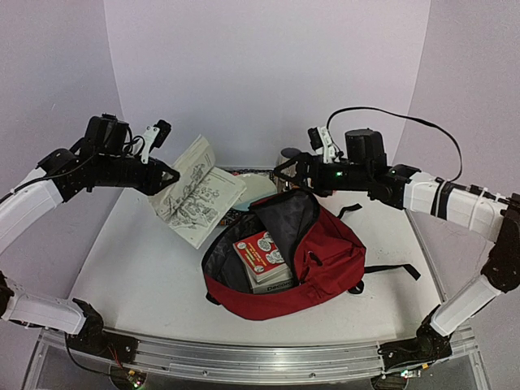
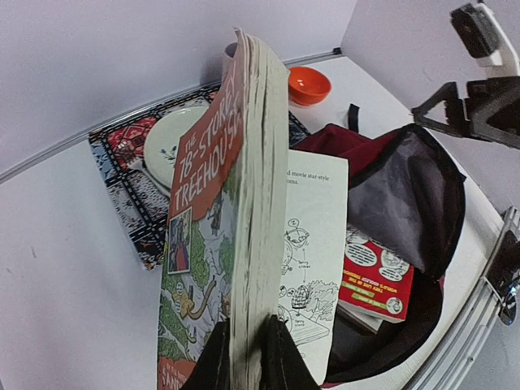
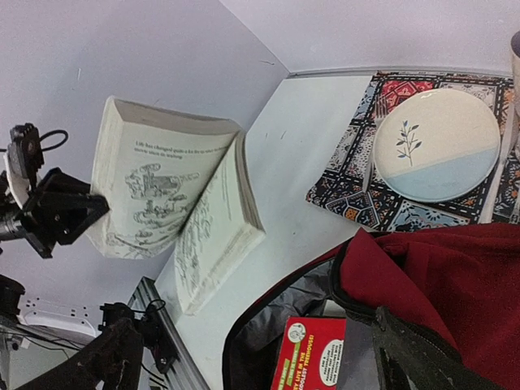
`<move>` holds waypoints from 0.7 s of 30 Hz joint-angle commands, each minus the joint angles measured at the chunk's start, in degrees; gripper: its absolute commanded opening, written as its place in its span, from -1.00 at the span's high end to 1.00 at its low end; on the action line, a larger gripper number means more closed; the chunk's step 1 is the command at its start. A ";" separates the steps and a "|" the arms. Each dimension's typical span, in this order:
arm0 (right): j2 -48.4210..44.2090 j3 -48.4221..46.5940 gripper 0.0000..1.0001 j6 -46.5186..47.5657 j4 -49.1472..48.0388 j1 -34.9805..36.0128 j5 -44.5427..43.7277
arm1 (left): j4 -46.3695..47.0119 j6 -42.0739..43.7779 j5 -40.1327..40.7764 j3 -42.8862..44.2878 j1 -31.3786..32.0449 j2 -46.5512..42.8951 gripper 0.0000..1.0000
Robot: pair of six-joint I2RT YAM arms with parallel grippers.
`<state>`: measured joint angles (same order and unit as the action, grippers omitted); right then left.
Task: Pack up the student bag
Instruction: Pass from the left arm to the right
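The student bag lies open at mid-table, dark red with a grey lining; a red book rests on other books inside it. My left gripper is shut on a thick paperback, holding it in the air to the left of the bag; the book hangs open, showing drawn pages. In the left wrist view both jaws pinch a block of its pages. My right gripper is open above the bag's raised rear rim, with its fingers wide apart and nothing between them.
Behind the bag a pale plate sits on a patterned placemat. An orange bowl stands at the back near the wall. Purple walls close in the table on three sides, and a metal rail runs along the near edge.
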<state>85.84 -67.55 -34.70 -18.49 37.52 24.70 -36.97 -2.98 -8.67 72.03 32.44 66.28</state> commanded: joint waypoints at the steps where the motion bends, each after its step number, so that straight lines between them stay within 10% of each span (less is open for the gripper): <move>1: 2.44 -3.10 -0.96 -5.90 -7.01 -0.14 3.74 | 14.71 0.54 -4.03 -1.47 2.75 -3.24 1.00; 21: 12.54 -1.24 -0.97 -19.86 -25.67 0.16 15.06 | 23.73 -0.25 -6.42 -3.62 7.37 -2.53 1.00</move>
<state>97.17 -68.20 -50.41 -34.78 37.52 34.23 -22.41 -3.01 -13.51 67.70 39.51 65.93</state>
